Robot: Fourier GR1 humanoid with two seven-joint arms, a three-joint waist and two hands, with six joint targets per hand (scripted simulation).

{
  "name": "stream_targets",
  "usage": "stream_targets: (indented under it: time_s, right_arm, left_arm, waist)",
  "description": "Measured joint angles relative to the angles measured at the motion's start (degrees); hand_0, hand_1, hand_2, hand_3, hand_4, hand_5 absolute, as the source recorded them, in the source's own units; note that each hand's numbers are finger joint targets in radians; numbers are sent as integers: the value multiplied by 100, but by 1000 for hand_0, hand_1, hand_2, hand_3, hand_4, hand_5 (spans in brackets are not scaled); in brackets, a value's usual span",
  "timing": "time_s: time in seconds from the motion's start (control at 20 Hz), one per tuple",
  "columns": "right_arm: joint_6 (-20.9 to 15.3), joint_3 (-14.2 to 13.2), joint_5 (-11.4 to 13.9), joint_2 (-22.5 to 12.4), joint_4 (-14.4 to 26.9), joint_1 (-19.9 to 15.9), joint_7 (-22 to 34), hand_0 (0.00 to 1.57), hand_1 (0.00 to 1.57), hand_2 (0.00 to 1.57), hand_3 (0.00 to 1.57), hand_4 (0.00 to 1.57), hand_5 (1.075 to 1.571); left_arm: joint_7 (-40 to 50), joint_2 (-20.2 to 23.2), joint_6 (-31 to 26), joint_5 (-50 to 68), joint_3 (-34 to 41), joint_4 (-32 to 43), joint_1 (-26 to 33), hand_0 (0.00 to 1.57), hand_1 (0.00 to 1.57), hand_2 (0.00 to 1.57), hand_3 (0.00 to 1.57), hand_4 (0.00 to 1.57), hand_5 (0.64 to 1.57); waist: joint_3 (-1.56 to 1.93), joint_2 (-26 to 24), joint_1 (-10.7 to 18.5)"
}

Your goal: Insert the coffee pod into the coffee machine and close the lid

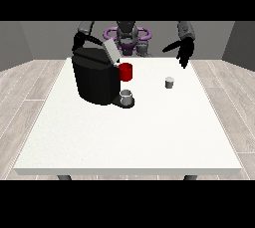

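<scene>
A large white table point(129, 137) is filling the middle of the view, its two dark legs point(63, 177) peeking out at 7 and 5 o'clock. Pale wood-plank flooring point(22, 92) is stretching away at 9 and 3 o'clock, while plain grey walls point(40, 38) are closing the room off toward 12 o'clock under even light

Black coffee machine point(95, 80) lid up, coffee pod point(170, 82) on table point(149, 137), open hand point(183, 53) above

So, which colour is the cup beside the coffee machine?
The cup is grey; the front view shows it beside the black coffee machine.
</scene>
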Motion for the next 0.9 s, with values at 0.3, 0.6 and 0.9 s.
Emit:
stream_targets:
  time_s: [0.3,0.6,0.9]
  right_arm:
    - [36,211,87,118,-157,-47,22,0,0,0,0,0,1571]
    - [-75,224,262,181,-79,-273,303,0,0,0,0,0,1571]
    - [-48,149,172,283,159,-484,412,0,0,0,0,0,1571]
  left_arm:
    - [-368,342,-80,-448,70,1055,-501,0,0,0,0,0,1571]
    - [-608,460,-76,-929,-20,1919,-1016,0,0,291,0,0,1571]
    - [-828,164,535,-1505,-192,2428,-1388,940,940,950,692,81,1571]
  waist:
    - [-2,378,-269]
    - [-2,581,-265]
    - [-1,672,-183]
